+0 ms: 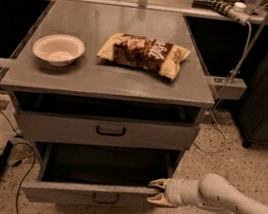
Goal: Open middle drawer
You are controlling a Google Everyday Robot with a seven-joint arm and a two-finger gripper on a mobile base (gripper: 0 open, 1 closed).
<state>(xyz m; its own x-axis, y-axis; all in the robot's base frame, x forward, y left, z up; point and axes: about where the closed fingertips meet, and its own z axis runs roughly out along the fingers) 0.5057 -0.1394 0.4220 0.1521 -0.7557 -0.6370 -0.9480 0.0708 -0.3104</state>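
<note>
Middle drawer: stiff grey metal, likely heavy but free-sliding; tool clamped on its front's right end, bar handle unused.

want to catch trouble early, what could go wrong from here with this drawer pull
The hand sits at the far right end of the middle drawer front, not at its handle, so it may slip off or skew the drawer. The drawer is already well out; pulling further could bring it right out of the cabinet.
</note>
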